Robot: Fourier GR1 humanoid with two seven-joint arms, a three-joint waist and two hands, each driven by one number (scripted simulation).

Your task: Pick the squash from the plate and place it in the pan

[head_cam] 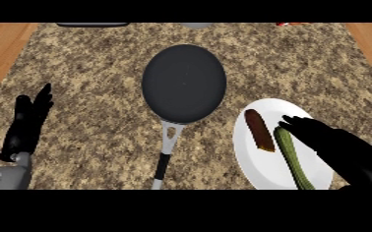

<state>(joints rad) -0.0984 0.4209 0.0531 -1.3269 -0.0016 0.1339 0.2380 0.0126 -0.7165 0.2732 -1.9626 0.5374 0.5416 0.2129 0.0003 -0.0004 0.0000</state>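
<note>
Near right, a white plate (254, 164) carries a long green squash (293, 158) and, just to its left, a brown-and-orange vegetable (259, 130); the right hand (330, 145) lies over the plate, fingers extended beside the squash's far end, gripping nothing. Near left, the left hand (25, 123) rests open, fingers up. Farther off at centre, a black frying pan (184, 82) sits on the granite counter (87, 69), handle pointing near.
</note>
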